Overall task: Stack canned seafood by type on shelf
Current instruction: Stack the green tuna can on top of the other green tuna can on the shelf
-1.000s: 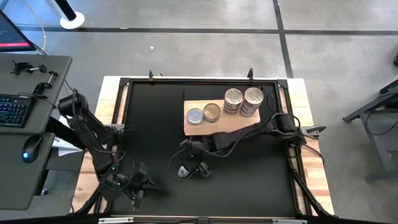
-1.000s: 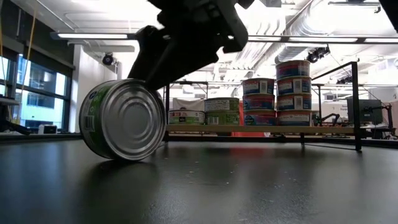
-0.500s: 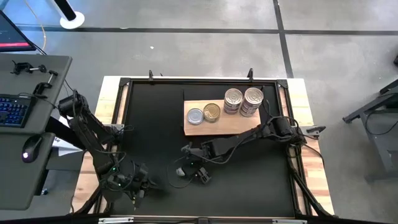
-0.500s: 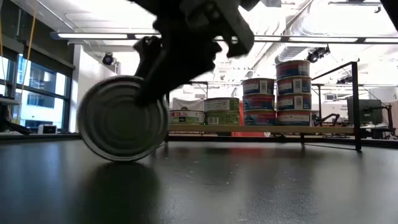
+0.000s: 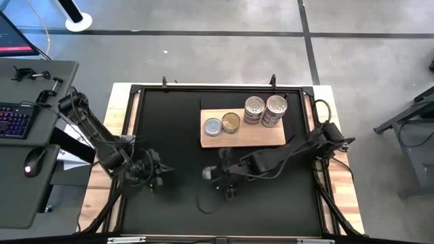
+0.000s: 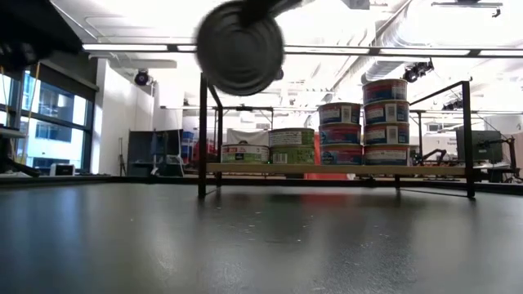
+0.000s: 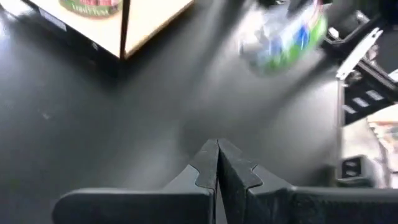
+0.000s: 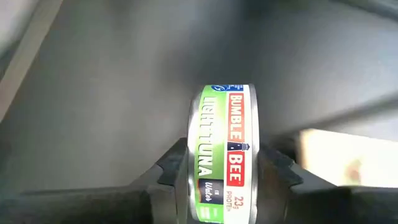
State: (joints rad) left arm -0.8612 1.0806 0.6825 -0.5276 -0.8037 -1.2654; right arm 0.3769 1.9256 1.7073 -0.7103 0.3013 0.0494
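A: The right end effector (image 8: pixel 214 171) had a tuna tin (image 8: pixel 225 152) clamped between its two fingers, label band facing the wrist camera, flat faces against the pads. So the tin rode on its edge, its round axis running across from finger to finger.

B: And from table level that tin (image 6: pixel 239 46) hung well clear of the black mat (image 6: pixel 261 245), round face toward the camera. Where was the shelf from there?

A: From above, the right end effector (image 5: pixel 218 174) sat over the mat just short of the wooden shelf (image 5: pixel 264 137). The shelf lay beyond it, toward the far side of the table, so the carry looked like a short one.

B: What was already up there?

A: Four groups in a row. A silver-lidded tin (image 5: pixel 213 126) at the left end, a gold-lidded one (image 5: pixel 231 122) touching beside it, then two taller stacks (image 5: pixel 265 110) at the right. In the low view the single tin at the left end looked the likely match.

B: Then I'd judge the tin needed turning flat before landing. Anything in the way?

A: The gold-lidded pile stood right beside the target, so a wide swing could clip it. The near side of the shelf looked open.

B: And the left arm?

A: The left end effector (image 7: pixel 217 163) waited over the mat's left part, fingers pressed together, holding nothing. The right was plainly nearer.
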